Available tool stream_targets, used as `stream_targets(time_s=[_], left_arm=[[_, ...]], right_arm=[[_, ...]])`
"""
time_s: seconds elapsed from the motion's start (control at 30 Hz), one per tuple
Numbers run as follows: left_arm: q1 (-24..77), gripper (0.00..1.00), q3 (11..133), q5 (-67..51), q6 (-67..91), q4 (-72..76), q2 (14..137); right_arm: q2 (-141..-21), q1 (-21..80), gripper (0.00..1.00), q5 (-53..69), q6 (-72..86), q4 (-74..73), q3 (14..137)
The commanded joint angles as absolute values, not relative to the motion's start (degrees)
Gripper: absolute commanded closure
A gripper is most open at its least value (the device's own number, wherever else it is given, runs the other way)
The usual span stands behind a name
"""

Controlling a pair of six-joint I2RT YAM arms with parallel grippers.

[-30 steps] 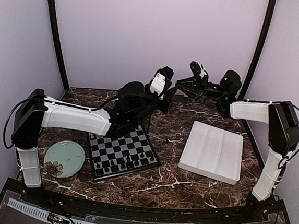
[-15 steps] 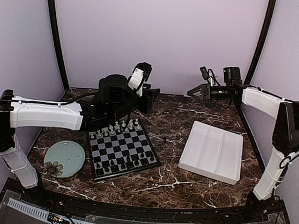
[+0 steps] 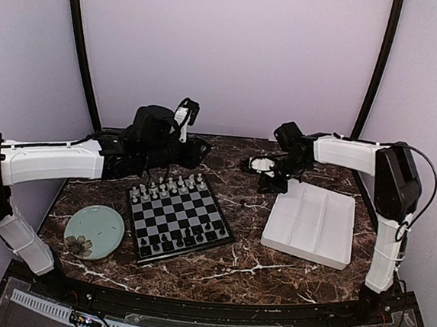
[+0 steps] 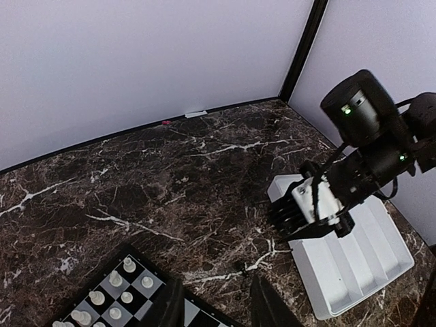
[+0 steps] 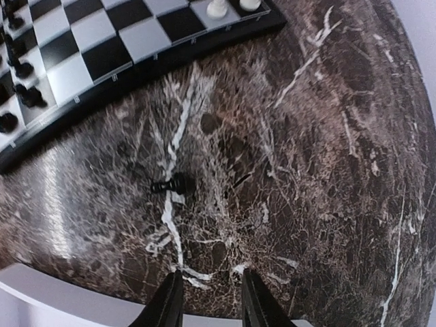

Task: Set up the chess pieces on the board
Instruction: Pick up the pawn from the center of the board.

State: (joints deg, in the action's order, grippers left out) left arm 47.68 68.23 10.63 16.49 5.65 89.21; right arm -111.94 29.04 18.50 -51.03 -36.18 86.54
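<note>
Though dark, veined marble tabletop (image 3: pixel 249 267) under board (image 3: pixel 180 218), lilac walls (image 3: pixel 236 50) around.

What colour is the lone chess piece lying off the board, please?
Black; the lone piece shows best in the right wrist view.

Board (image 5: pixel 146 37) cut off at the frame edge — chess pieces (image 3: pixel 190 182) too small to name

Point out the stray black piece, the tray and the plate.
stray black piece (image 5: pixel 170 184), right wrist view, its middle.
tray (image 3: pixel 313 218), top view, bare inside.
plate (image 3: pixel 102 226), top view, bare centre.
</note>
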Motion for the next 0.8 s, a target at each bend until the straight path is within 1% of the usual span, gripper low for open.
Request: stream_targets(time_s=[0.0, 0.17, 0.43, 0.77], left_arm=[[47.9, 0.66, 65.5, 11.3, 19.6, 5.4, 82.4], [47.8, 0.65, 62.4, 13.1, 20.3, 4.7, 78.3], [47.9, 0.65, 59.3, 15.5, 20.6, 4.1, 74.6], [47.8, 0.65, 57.1, 17.0, 20.8, 4.1, 72.5]], right_arm=[[-117.3, 31.6, 0.68, 9.8, -64.5, -39.4, 91.0], [-121.4, 34.0, 0.66, 5.8, -68.2, -38.3, 93.1], [-125.5, 35.7, 0.58, 7.1, -71.9, -42.5, 97.4], [-130.4, 37.7, 0.58, 7.6, -73.1, -47.3, 102.8]])
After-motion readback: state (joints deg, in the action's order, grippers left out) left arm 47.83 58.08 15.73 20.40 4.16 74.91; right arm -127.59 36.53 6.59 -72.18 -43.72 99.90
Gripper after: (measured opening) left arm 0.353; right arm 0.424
